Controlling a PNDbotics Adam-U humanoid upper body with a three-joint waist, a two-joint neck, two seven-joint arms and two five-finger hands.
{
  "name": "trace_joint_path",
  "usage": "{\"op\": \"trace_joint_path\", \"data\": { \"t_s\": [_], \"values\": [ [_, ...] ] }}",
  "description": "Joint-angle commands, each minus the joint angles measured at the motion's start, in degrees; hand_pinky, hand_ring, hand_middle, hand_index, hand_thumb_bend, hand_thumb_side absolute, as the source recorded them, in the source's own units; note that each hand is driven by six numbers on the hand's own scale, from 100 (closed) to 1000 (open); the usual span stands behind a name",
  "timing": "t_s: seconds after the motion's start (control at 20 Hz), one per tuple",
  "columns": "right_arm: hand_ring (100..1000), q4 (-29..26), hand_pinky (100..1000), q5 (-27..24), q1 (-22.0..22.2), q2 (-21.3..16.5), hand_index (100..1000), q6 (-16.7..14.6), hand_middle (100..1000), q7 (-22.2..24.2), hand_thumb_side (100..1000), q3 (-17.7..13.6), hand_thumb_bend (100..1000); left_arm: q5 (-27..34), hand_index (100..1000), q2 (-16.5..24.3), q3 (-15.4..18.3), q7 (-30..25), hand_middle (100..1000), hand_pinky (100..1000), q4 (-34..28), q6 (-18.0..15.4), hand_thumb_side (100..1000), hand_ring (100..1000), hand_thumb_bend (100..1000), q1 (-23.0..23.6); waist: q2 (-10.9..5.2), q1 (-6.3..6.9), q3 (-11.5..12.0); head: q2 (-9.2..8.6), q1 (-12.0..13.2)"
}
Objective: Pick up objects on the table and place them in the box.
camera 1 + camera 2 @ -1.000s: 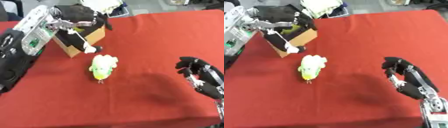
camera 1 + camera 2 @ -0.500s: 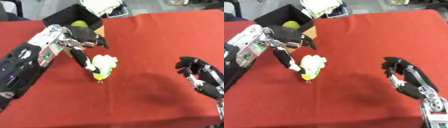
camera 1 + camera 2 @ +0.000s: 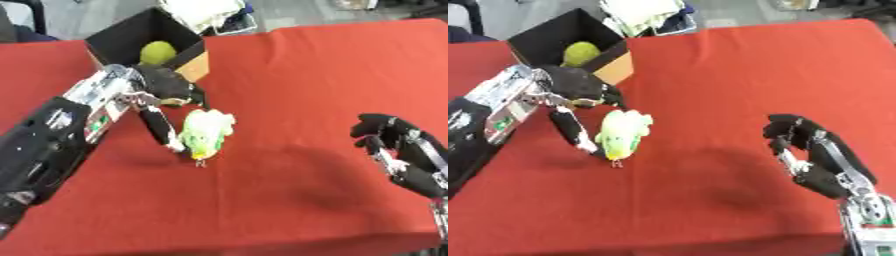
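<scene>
— Fingers (image 3: 163, 131) of the left hand (image 3: 166, 87) were down by the toy, right? Were they holding it?

— No, they were stretched out straight. One long finger touched the left side of the green and white toy (image 3: 206, 131). Nothing was wrapped round it.

— Where was the toy?

— It lay on the red tabletop (image 3: 289, 100), just in front of the box (image 3: 147, 46).

— What was in the box?

— The box was black inside and brown outside, and it stood open at the far left of the tabletop. A round yellow-green thing (image 3: 157, 51), like a ball or a fruit, sat inside it near the front wall.

— And the other hand?

— The right hand (image 3: 811, 155) was low on the right side, well away from the toy. Its fingers were loosely bent and held nothing.

— Anything behind the box?

— A white pile (image 3: 206, 11) lay past the tabletop's far edge. I could not tell what it was.
</scene>
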Motion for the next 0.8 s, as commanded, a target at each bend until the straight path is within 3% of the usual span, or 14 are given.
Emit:
{"op": "trace_joint_path", "data": {
  "t_s": [0.05,0.15,0.25,0.35,0.55,0.6,0.8],
  "values": [
    [724,-0.63,654,0.00,-0.70,-0.36,840,0.11,681,0.01,470,-0.05,100,-1.35,926,-0.25,0.89,0.17,834,794,0.85,-1.37,725,771,543,-0.42,-0.61,-0.11,0.03,0.28,-0.14],
    [724,-0.62,654,0.01,-0.75,-0.35,840,0.12,680,0.07,470,-0.02,100,-1.80,908,-0.74,1.03,1.40,817,781,1.34,-1.12,695,757,511,-0.08,-0.57,-0.11,0.06,0.28,-0.12],
    [723,-0.62,653,0.02,-0.78,-0.35,840,0.12,680,0.07,470,-0.03,100,-1.95,866,-1.12,1.21,2.97,769,751,1.60,-0.52,606,713,454,0.19,-0.55,-0.12,0.09,0.28,-0.11],
    [723,-0.61,653,0.02,-0.79,-0.37,840,0.10,680,0.07,470,-0.03,100,-1.75,800,-1.35,1.34,4.83,684,710,1.31,0.44,394,636,343,0.34,-0.55,-0.15,0.09,0.28,-0.08],
    [723,-0.59,653,0.00,-0.82,-0.39,840,0.11,680,0.04,470,-0.04,100,-1.83,800,-1.32,0.79,8.06,684,710,1.41,1.41,394,636,343,0.50,-0.54,-0.13,0.08,0.28,-0.03],
    [723,-0.59,653,0.00,-0.82,-0.39,840,0.11,680,0.04,470,-0.03,100,-1.92,674,-1.39,0.81,8.50,524,649,1.47,1.47,203,527,100,0.49,-0.55,-0.15,0.11,0.28,-0.06],
    [723,-0.52,653,-0.03,-0.84,-0.43,840,0.14,680,0.03,470,-0.05,100,0.74,639,-0.75,2.10,11.67,490,633,-1.28,2.35,204,502,100,0.71,-0.55,-0.16,0.38,0.28,-0.23]
  ]
}}
